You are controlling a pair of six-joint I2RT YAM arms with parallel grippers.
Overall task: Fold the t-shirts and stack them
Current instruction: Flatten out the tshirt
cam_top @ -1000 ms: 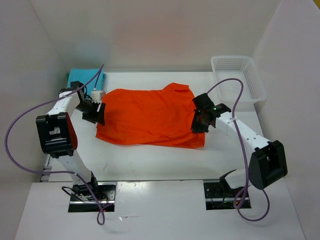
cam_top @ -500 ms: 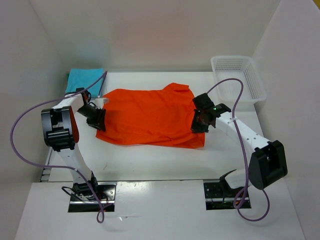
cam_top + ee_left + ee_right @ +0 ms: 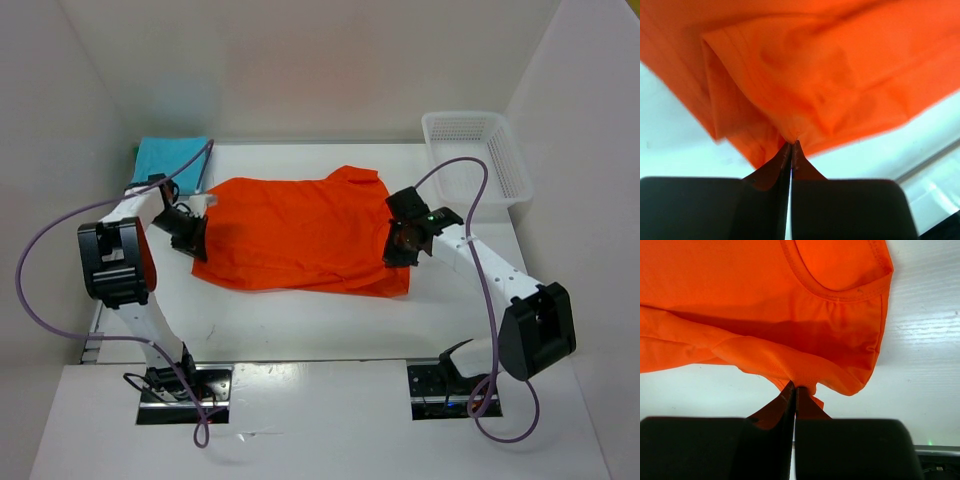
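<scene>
The orange-red t-shirt (image 3: 300,235) is soft matt cloth, the table (image 3: 300,320) smooth and white, the basket (image 3: 465,116) white plastic mesh.

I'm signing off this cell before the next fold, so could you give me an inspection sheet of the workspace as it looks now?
Surface: white table, with cloth spread across its middle.
Job's things: orange t-shirt lies mid-table, its near edge doubled over; turquoise t-shirt lies folded at the far left corner.
Clutter: white mesh basket at the far right corner; nothing seen inside.
Grippers: left gripper is shut on the orange t-shirt's left edge; right gripper is shut on its right edge, at the collar end.
Cables: purple cables loop off both arms; the left one passes over the turquoise t-shirt.
Surroundings: white walls on three sides; nothing else seen.
</scene>
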